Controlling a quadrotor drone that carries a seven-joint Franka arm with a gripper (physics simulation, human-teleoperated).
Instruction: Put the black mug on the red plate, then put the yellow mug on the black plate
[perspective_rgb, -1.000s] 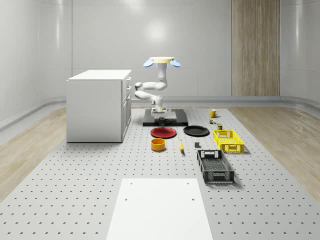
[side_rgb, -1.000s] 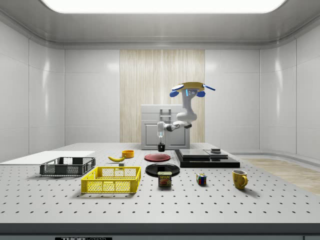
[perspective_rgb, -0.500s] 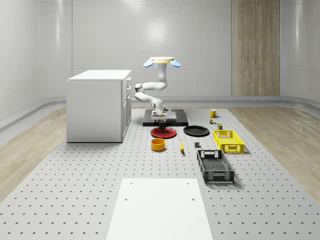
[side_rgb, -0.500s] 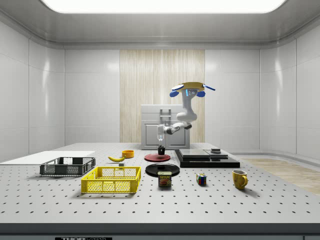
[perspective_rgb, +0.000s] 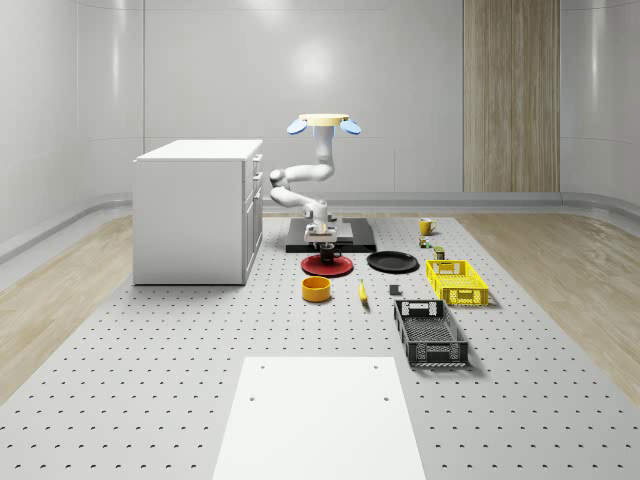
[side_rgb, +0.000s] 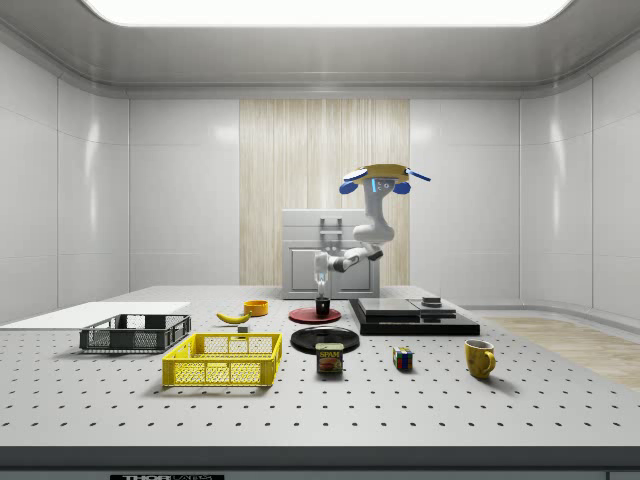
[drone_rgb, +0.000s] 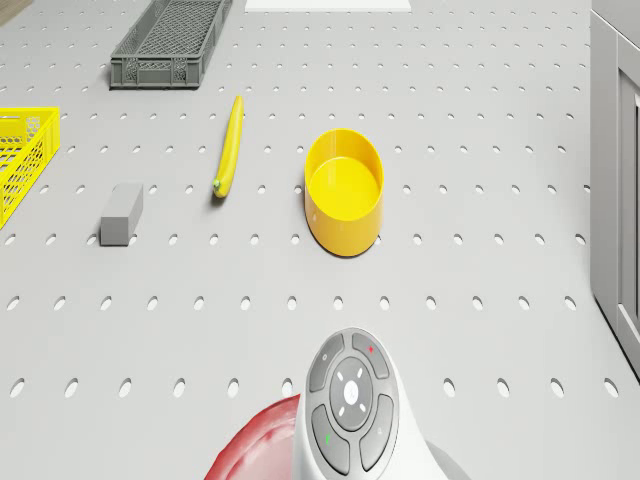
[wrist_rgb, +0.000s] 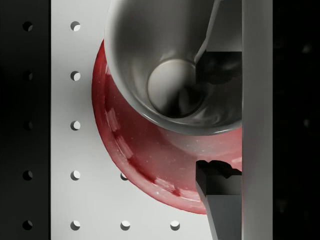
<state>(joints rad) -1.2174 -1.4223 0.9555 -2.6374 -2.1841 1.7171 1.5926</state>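
The drone hovers over the far platform while the pincer, open on either side of the mug's rim, leaves it standing upright on the red plate, so release needs no further descent.

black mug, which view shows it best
The wrist view: the black mug sits large there, open top toward the camera, standing on the red plate, its rim between the gripper's open fingers. The whole-scene view and side view show it as a small dark shape at the gripper.
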